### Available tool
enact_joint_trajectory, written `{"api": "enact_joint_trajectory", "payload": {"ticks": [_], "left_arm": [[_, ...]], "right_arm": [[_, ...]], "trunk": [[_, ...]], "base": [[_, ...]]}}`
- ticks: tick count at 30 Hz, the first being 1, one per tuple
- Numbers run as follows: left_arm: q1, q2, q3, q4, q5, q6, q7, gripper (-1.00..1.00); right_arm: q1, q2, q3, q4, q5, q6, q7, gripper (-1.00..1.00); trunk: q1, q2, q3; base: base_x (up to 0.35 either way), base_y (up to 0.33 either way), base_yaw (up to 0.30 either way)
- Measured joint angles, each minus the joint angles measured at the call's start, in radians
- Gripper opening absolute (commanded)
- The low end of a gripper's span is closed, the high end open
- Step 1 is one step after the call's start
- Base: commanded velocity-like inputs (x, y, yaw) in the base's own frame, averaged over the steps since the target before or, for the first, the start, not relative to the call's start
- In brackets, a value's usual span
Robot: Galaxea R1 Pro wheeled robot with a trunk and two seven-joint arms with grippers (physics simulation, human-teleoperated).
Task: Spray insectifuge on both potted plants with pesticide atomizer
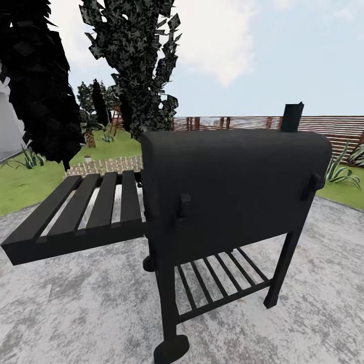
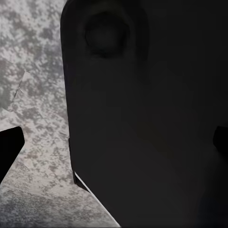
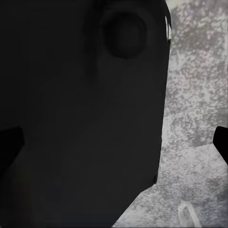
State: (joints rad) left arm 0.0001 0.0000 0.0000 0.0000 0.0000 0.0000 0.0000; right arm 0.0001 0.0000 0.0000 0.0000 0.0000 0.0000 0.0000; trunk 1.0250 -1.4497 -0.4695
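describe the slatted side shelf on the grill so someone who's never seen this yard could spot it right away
Start at the big black barrel grill standing on the rough grey paving in the head view. Sticking out from its side toward the lawn is the side shelf, a flat black rack of wide planks. Unlike the thin-barred lower rack between the legs, it sits at body height.

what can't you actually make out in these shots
- Ground behind the black grill, head view: its body blocks the paving and lawn there.
- Small plants by the low lattice fence, head view: too small to identify.
- Fingers' tips, both wrist views: dark tips are cut off at the frame edges, so open or shut is unclear.
- Pale object, right wrist view: cut off, unidentifiable.
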Motion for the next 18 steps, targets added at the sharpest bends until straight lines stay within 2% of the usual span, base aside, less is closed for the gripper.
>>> {"api": "enact_joint_trajectory", "payload": {"ticks": [3,10,18], "left_arm": [[0.005,0.001,0.001,-0.002,-0.004,-0.005,-0.001,1.00],[0.001,-0.001,-0.002,-0.003,0.003,-0.004,-0.001,1.00],[-0.001,-0.002,-0.004,-0.012,0.008,-0.014,-0.001,1.00]], "right_arm": [[-0.002,0.015,-0.001,-0.017,0.000,-0.004,-0.008,1.00],[-0.003,0.026,0.002,-0.032,0.001,-0.012,-0.007,1.00],[-0.003,0.023,0.002,-0.052,0.001,-0.053,-0.007,1.00]], "trunk": [[0.000,0.000,0.000],[0.000,0.000,0.000],[0.000,0.000,0.000]], "base": [[0.000,0.000,0.000],[0.000,0.000,0.000],[0.000,0.000,0.000]]}}
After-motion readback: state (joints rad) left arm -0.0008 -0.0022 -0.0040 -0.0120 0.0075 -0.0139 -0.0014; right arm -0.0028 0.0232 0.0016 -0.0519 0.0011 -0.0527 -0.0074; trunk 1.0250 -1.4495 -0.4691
